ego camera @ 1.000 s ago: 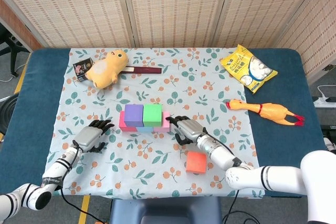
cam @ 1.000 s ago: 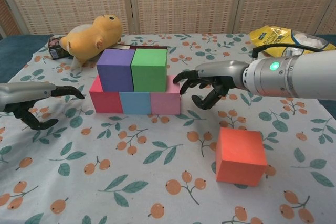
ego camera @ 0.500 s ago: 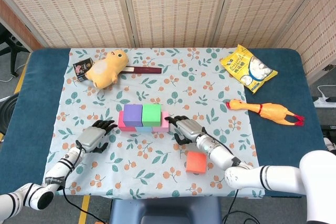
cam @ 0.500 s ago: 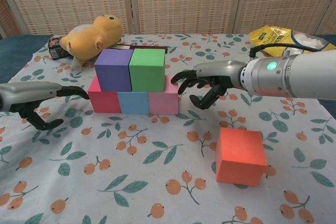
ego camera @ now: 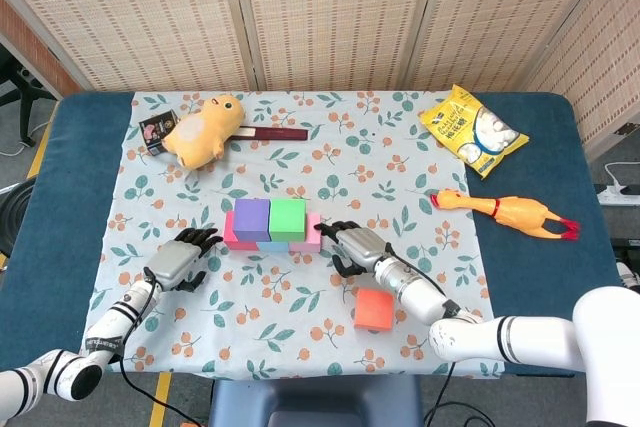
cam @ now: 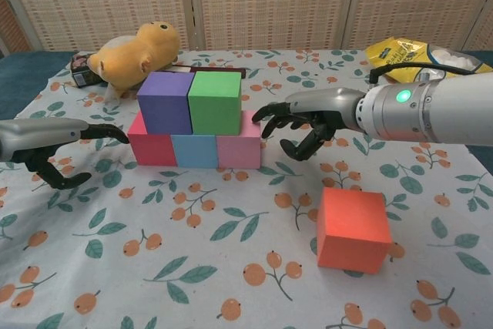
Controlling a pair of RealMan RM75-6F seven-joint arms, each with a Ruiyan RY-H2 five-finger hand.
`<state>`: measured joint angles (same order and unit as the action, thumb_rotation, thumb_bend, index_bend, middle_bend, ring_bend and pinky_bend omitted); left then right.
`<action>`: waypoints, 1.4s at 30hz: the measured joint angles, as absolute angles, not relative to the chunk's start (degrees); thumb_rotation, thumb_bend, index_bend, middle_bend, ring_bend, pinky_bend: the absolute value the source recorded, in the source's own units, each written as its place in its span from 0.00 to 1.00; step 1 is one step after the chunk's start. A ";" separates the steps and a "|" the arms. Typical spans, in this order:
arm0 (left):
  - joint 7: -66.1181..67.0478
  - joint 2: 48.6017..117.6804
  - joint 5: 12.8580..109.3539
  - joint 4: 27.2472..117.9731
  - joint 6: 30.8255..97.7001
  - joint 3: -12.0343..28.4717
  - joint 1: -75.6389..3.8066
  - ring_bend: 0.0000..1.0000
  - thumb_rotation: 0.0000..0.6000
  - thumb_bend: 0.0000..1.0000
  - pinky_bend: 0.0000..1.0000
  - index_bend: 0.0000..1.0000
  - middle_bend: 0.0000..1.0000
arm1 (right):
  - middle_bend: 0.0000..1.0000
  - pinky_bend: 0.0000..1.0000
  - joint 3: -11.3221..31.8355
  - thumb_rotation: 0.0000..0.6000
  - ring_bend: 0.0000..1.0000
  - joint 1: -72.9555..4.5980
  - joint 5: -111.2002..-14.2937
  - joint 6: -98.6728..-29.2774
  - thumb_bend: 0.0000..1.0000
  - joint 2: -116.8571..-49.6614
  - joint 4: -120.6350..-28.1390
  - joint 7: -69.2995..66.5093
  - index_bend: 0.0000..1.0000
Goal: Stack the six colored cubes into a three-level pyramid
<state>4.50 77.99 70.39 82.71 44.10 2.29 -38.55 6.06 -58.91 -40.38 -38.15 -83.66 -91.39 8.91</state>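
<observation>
Three cubes form a bottom row: red (cam: 151, 149), light blue (cam: 194, 151) and pink (cam: 238, 149). On them sit a purple cube (cam: 165, 102) and a green cube (cam: 215, 102). An orange cube (cam: 354, 228) lies alone near the front right, also the orange cube (ego camera: 373, 309) in the head view. My left hand (cam: 54, 156) hovers just left of the red cube, fingers curved and apart, empty. My right hand (cam: 304, 124) hovers just right of the pink cube, fingers spread, holding nothing. The stack (ego camera: 271, 227) sits between both hands.
A yellow plush toy (ego camera: 203, 128) and a dark box (ego camera: 156, 130) lie at the back left. A snack bag (ego camera: 472, 130) and a rubber chicken (ego camera: 505, 211) lie to the right. A dark red bar (ego camera: 272, 133) lies behind the stack.
The cube stack has shifted slightly to the left. My left hand and my right hand have barely moved.
</observation>
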 measured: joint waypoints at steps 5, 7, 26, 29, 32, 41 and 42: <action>3.62 76.25 70.48 83.45 45.31 2.08 -37.51 0.00 1.00 0.53 0.02 0.10 0.00 | 0.12 0.00 5.69 1.00 0.00 -57.87 -41.20 -39.18 0.65 -81.39 -93.59 8.81 0.00; 3.17 75.43 70.59 83.95 45.92 2.03 -37.04 0.00 1.00 0.53 0.02 0.10 0.00 | 0.12 0.00 5.49 1.00 0.00 -57.46 -41.51 -39.62 0.65 -80.19 -94.76 8.89 0.00; -5.86 62.88 75.03 90.63 58.65 2.70 -28.99 0.00 1.00 0.53 0.02 0.12 0.00 | 0.12 0.00 5.04 1.00 0.00 -49.21 -54.26 -45.95 0.29 -56.80 -119.40 7.61 0.00; -7.28 62.09 75.22 90.69 60.53 2.94 -27.51 0.00 1.00 0.53 0.02 0.13 0.00 | 0.12 0.00 2.66 1.00 0.00 -47.83 -55.97 -46.28 0.13 -55.87 -121.32 9.74 0.00; -8.82 61.65 75.36 90.50 61.68 3.04 -26.28 0.00 1.00 0.53 0.02 0.13 0.00 | 0.12 0.00 0.36 1.00 0.00 -46.42 -56.91 -47.65 0.02 -55.59 -122.90 13.16 0.00; -10.98 62.25 76.22 89.01 61.51 2.81 -25.18 0.00 1.00 0.51 0.02 0.13 0.00 | 0.12 0.00 -5.26 1.00 0.00 -40.82 -58.33 -55.71 0.00 -62.34 -122.80 23.12 0.00; -11.20 62.34 76.31 88.87 61.45 2.85 -25.15 0.00 1.00 0.51 0.02 0.13 0.00 | 0.12 0.00 -5.57 1.00 0.00 -40.41 -58.42 -56.00 0.00 -63.36 -122.37 23.64 0.00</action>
